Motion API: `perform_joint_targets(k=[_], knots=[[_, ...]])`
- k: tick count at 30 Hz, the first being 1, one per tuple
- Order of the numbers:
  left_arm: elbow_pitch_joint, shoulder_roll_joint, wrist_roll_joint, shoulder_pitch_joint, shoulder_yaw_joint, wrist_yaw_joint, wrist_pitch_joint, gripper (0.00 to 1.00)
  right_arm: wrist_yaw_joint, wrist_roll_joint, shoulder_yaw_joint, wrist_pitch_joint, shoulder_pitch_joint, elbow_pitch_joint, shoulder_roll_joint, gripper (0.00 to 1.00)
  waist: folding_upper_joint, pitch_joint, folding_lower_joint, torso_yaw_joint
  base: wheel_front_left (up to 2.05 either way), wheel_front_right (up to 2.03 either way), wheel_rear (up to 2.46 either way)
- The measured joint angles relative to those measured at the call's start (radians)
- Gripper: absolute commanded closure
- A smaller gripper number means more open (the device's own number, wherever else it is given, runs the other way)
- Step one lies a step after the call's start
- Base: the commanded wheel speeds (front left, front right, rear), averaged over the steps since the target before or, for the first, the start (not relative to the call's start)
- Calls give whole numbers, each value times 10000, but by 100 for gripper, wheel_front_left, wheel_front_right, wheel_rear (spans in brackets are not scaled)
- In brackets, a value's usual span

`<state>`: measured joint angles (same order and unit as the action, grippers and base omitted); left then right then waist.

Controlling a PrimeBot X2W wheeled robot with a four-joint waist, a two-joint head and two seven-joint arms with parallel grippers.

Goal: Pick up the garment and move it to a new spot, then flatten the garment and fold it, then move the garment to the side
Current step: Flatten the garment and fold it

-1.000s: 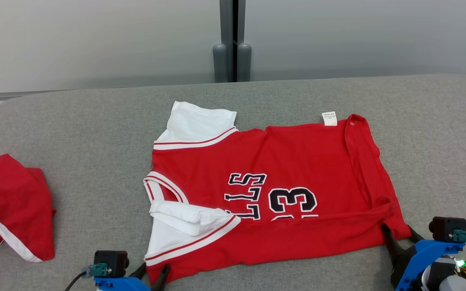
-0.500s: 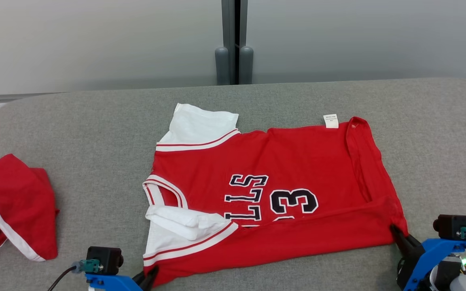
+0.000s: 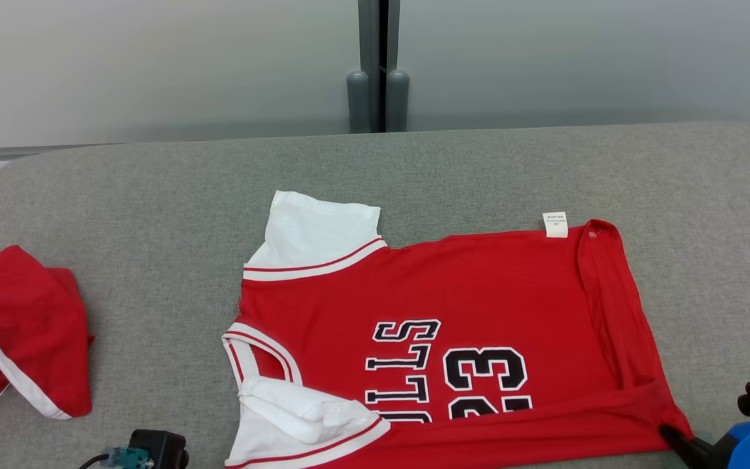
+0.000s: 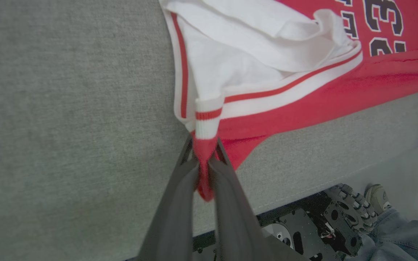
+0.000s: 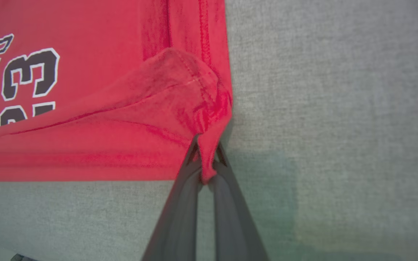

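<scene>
The garment [image 3: 453,306] is a red jersey with white sleeves and the number 23, lying spread on the grey table [image 3: 153,195]. In the left wrist view my left gripper [image 4: 204,154] is shut on the garment's [image 4: 303,105] red corner just below the white striped band. In the right wrist view my right gripper [image 5: 206,159] is shut on the red hem corner of the garment [image 5: 85,137], which bunches into a peak there. The right gripper [image 3: 669,431] sits at the garment's near right corner in the head view.
A second red piece with white trim [image 3: 17,332] lies at the table's left edge. Two grey posts [image 3: 378,101] stand behind the table. Below the table's front edge I see the robot base [image 4: 303,232] and a person's shoe [image 4: 376,194].
Both grippers went from open to shut on the garment's near corners. They drew back toward the table's near edge, and the garment slid nearer with them.
</scene>
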<state>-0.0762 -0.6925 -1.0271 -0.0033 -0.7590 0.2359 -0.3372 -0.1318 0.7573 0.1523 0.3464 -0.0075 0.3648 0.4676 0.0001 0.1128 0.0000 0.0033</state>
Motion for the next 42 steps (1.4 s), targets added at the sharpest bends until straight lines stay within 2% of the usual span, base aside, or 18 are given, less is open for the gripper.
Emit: perform_joint_targets(k=[1, 2, 3, 4, 5, 15, 23, 26, 32, 42], knots=[[-40, -23, -44, 27, -6, 25, -61, 100, 0, -58, -138, 236, 140, -123, -61, 100, 0, 12, 0, -4, 0, 0, 0], [-63, -48, -61, 36, -4, 58, -94, 82, 0, -155, -284, 397, 248, -265, -150, 49, 0, 27, 0, -6, 0, 0, 0], [-69, -69, -59, 36, -6, 96, -136, 41, 0, -263, -426, 531, 331, -385, -242, 0, 0, 41, 0, -6, 0, 0, 0], [-71, -82, -56, 36, -10, 107, -144, 1, 2, -339, -548, 711, 395, -500, -339, 0, 0, 50, 0, -5, 0, 0, 0], [-69, -90, -61, 36, -15, 111, -180, 0, 6, -418, -663, 842, 447, -617, -428, 0, 0, 54, 0, -4, 0, 0, 0], [-174, -125, 192, -98, 65, 102, 140, 0, 12, -1605, -1820, 1083, 656, -1762, -1018, 0, 0, 57, 0, -6, 0, 0, 0], [-307, -253, 1039, -1143, 445, -107, 895, 0, 12, -2545, -2349, -349, -39, -2194, -1603, 0, 0, 148, 0, -20, 0, 0, 0], [-138, -410, 1494, -1950, 506, -397, 924, 0, 12, -2913, -2288, -947, -772, -2059, -1860, 0, 0, 346, 0, -71, 0, 0, 0], [681, -376, 1655, -3853, 677, -1237, 426, 0, 12, -3193, -1925, -1565, -2482, -826, -2061, 0, 1, 911, 1, -187, 0, 0, 0], [3116, 677, 1448, -7283, 499, -2790, -1062, 0, 12, -3411, -698, -2073, -5637, 1898, -2140, 0, 2, 2161, 3, -386, 0, 0, 0]])
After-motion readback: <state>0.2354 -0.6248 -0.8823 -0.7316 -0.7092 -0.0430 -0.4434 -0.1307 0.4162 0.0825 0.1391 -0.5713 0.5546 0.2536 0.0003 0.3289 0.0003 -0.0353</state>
